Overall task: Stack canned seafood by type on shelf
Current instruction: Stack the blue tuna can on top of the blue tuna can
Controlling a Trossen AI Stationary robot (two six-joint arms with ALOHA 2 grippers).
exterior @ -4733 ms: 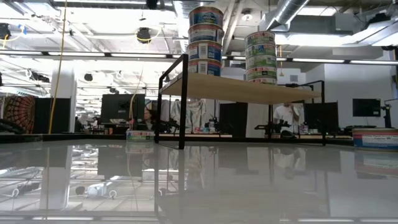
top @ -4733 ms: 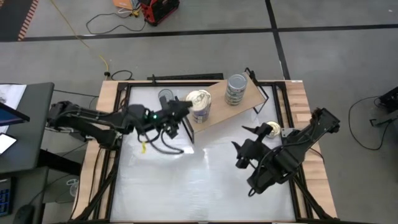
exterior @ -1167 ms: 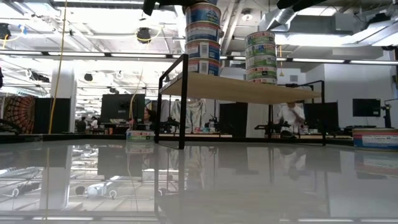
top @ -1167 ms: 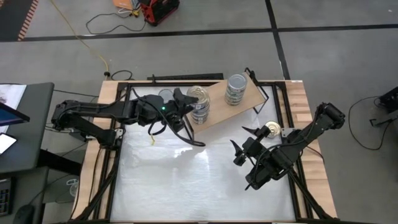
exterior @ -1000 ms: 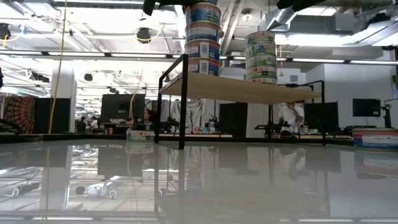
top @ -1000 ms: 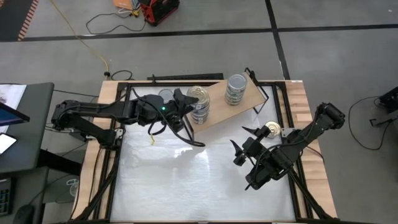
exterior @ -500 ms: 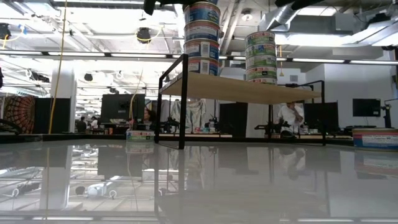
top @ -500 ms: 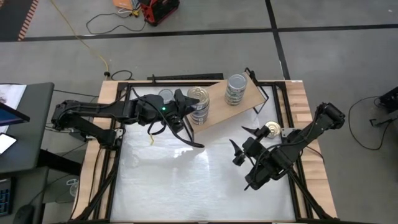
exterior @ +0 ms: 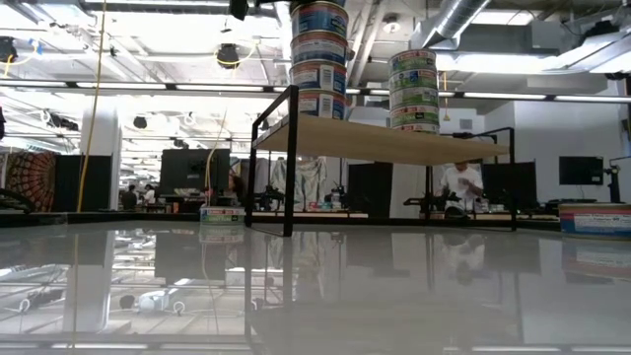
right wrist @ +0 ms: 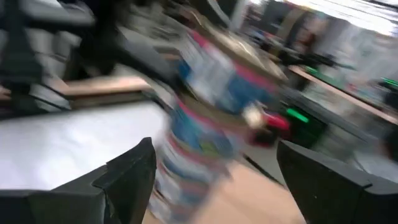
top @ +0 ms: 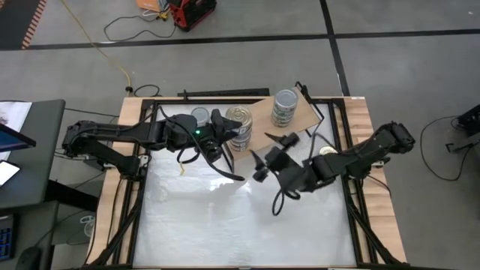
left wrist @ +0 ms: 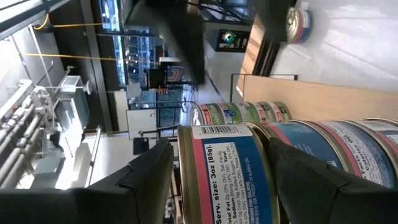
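Left gripper: my fingers straddle the top tin of the blue stack, at the shelf edge.
Right gripper: spread wide, holding nothing, near that stack.

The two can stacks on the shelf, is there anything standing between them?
Nothing: between the blue stack and the green stack only bare shelf shows, in the high view and the low view alike.

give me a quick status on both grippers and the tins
Left gripper around top tin of blue stack. Right gripper open, empty, over the table beside the shelf. Green stack alongside. Nothing blocking.
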